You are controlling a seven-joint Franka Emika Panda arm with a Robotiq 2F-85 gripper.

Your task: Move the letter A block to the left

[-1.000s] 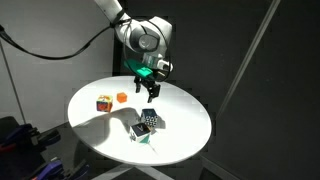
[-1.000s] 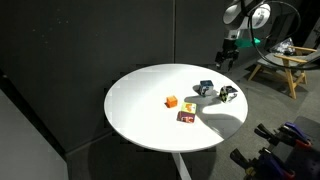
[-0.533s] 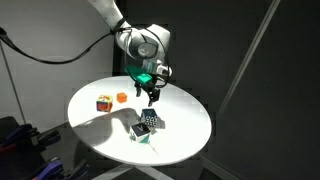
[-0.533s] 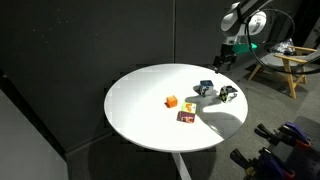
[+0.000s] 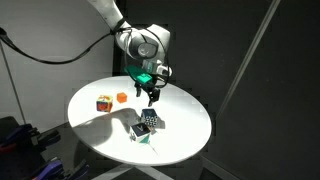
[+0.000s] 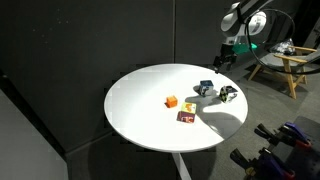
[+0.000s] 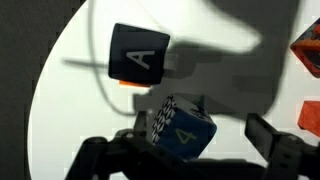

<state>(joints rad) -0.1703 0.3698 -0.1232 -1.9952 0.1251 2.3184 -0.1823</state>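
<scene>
The letter A block (image 7: 138, 57) is a black cube with a white A and lies on the round white table (image 5: 185, 125). It also shows in both exterior views (image 5: 140, 130) (image 6: 228, 95). A blue cube with a checker side (image 7: 180, 128) sits right next to it and also shows in both exterior views (image 5: 150, 120) (image 6: 205, 88). My gripper (image 7: 188, 150) is open and empty. It hangs above the table over the blue cube, apart from both cubes, as seen in both exterior views (image 5: 150, 93) (image 6: 222, 62).
A brown-red cube with yellow (image 5: 103, 102) (image 6: 186, 117) and a small orange cube (image 5: 122, 97) (image 6: 171, 101) lie elsewhere on the table. A wooden chair (image 6: 280, 65) stands beyond the table. Dark curtains surround the scene.
The gripper came down slightly toward the table between one second and half a second ago. Since then nothing has moved.
</scene>
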